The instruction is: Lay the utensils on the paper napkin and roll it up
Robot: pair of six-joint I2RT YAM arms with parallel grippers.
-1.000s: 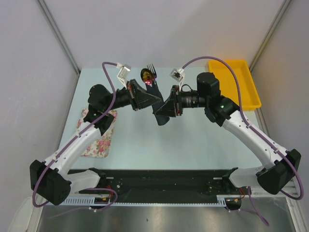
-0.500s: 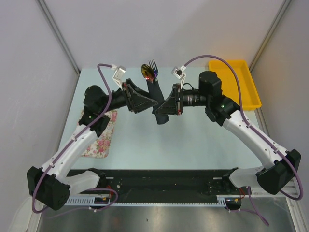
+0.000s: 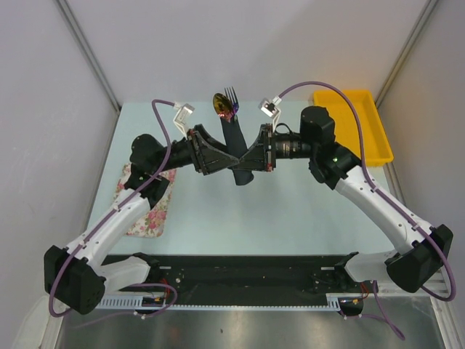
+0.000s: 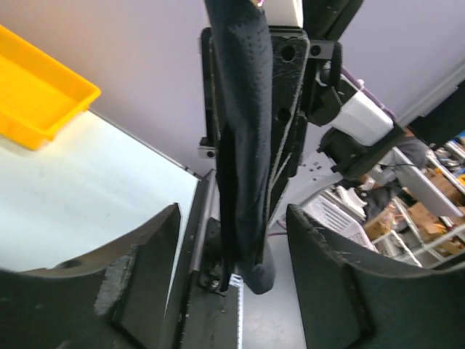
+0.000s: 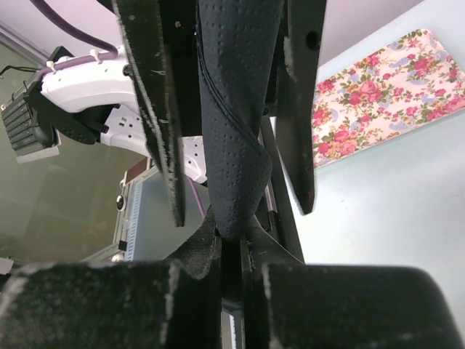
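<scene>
The paper napkin [image 3: 239, 149] is rolled into a black tube and held off the table. The utensils [image 3: 226, 106] poke their fork and gold spoon ends out of its far end. My right gripper [image 5: 236, 247] is shut on the near end of the roll [image 5: 232, 109]. In the left wrist view my left gripper [image 4: 232, 218] stands open, one of its fingers [image 4: 145, 276] on each side of the roll [image 4: 247, 145] without touching it. Both grippers meet at the roll above the table's middle, my left gripper [image 3: 231, 158] from the left and my right gripper [image 3: 248, 158] from the right.
A pink floral cloth mat [image 3: 149, 200] lies on the table at the left, under my left arm. A yellow tray [image 3: 352, 123] sits at the back right corner. Grey walls close in the table on both sides.
My left gripper has let go of the roll and opened, pulled back a little and returned beside it. My right gripper has closed on the roll, which now stands slightly more upright.
</scene>
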